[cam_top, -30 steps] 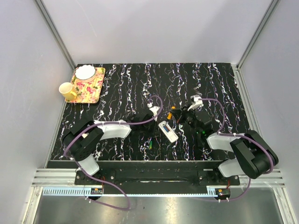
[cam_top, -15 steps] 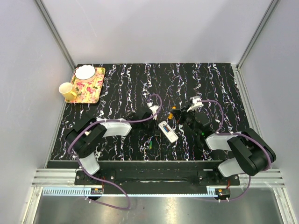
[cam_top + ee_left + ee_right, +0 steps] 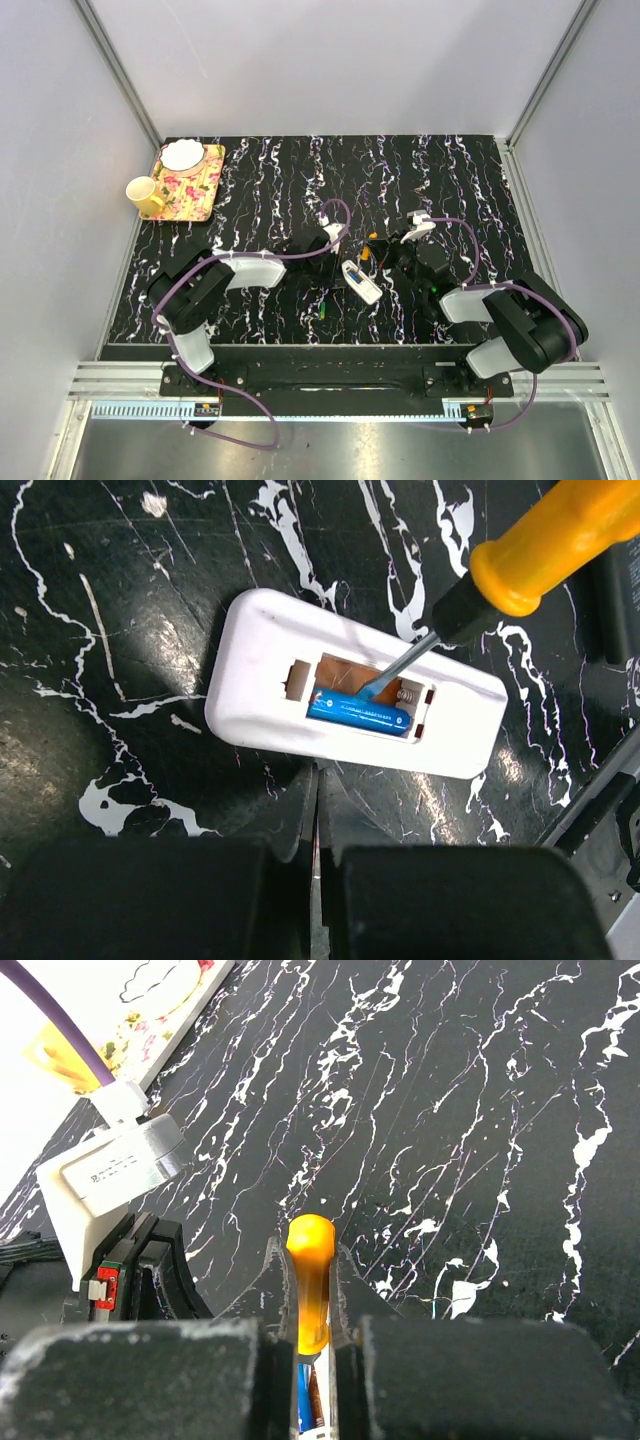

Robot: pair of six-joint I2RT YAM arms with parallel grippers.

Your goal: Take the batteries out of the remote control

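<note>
A white remote [image 3: 350,695] lies back-up on the black marbled table with its battery bay open; it also shows in the top view [image 3: 361,283]. One blue battery [image 3: 358,712] sits in the bay, and the slot beside it is empty. My right gripper [image 3: 312,1260] is shut on an orange-handled screwdriver [image 3: 311,1285], whose tip [image 3: 385,685] rests in the bay beside the blue battery. My left gripper [image 3: 318,780] is shut and empty, its tips against the remote's near long edge. A small green battery [image 3: 325,310] lies loose on the table near the remote.
A flowered tray [image 3: 205,190] with a white bowl [image 3: 182,155] sits at the far left corner, with a yellow cup [image 3: 145,196] beside it. Grey walls enclose the table on three sides.
My left gripper has shifted slightly right against the remote. The remote has turned a little. My right gripper has edged the screwdriver closer over the bay.
</note>
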